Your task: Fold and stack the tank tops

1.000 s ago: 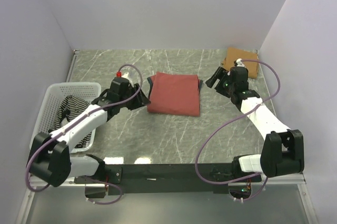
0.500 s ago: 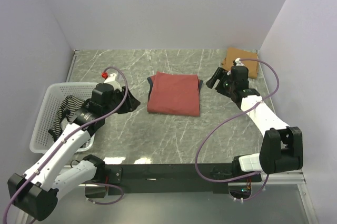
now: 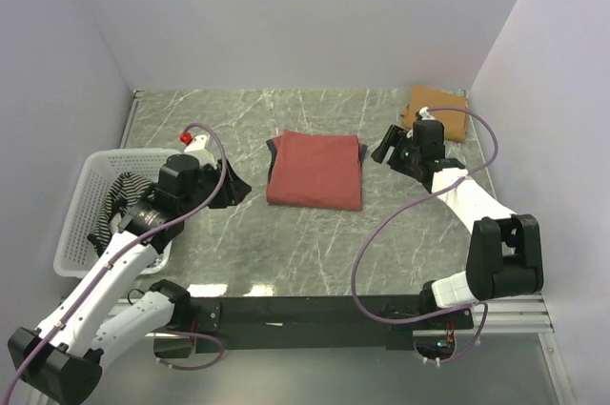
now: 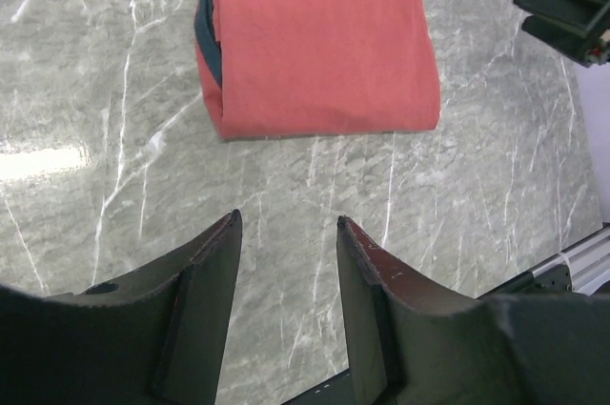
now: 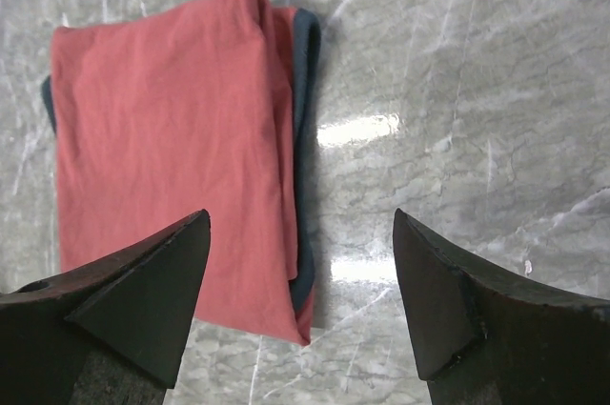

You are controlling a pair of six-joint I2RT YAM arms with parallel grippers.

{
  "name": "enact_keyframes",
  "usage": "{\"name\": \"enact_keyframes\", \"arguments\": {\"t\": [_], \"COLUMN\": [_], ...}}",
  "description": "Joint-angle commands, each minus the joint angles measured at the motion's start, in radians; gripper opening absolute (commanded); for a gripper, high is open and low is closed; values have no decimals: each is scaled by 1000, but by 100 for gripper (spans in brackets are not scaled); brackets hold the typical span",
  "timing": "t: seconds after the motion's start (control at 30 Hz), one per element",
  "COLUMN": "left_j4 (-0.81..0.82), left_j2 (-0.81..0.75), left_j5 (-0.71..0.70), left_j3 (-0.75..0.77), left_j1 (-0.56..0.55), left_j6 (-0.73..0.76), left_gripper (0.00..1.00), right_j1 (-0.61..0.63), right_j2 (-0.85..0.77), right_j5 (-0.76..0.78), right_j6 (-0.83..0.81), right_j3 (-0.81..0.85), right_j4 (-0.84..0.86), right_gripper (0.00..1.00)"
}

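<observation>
- Grey marble-patterned tabletop (image 3: 315, 243) fills the workspace, closed in by plain white walls on three sides.
- The rust-red tank top (image 3: 316, 171) lies folded into a neat rectangle near the middle of the table, and a dark trim layer peeks out along its left and right edges.
- The tan-brown tank top (image 3: 448, 100) lies folded flat in the far right corner, well apart from the red one; a purple cable crosses in front of it.
- The black-and-white striped tank top (image 3: 119, 195) sits crumpled inside the white mesh basket (image 3: 76, 219) at the left edge of the table, partly hidden by the left arm.
- The left gripper (image 3: 238, 186) sits over bare marble between the basket and the red top, close to the top's left edge but not touching it.
- From the left wrist view, its fingers (image 4: 214, 262) stand moderately apart with only tabletop between them and nothing held; the red top lies ahead of them.
- The right gripper (image 3: 385, 146) is just beside the red top's far right corner, between it and the tan top.
- From the right wrist view, its fingers (image 5: 434, 281) are spread wide and empty, with the red top's folded edge and bare marble showing in the gap.
</observation>
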Motion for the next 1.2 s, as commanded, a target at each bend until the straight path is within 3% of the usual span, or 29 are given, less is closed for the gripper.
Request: {"name": "enact_keyframes", "arguments": {"t": [0.0,0.47,0.63,1.17], "left_j4": [25,42,48,51], "left_j2": [-25,-6,-11,-6], "left_j5": [32,99,104,116], "left_j3": [12,6,0,1], "left_j1": [15,58,68,81], "left_j6": [24,26,21,23], "left_gripper": [50,50,50,50], "right_j1": [-8,79,143,205], "right_j2": [21,271,303,430], "right_j5": [7,-55,10,88], "right_j6": [-5,30,25,93], "right_j3": [38,95,127,185], "right_j4": [36,109,87,7], "right_gripper": [83,82,81,64]}}
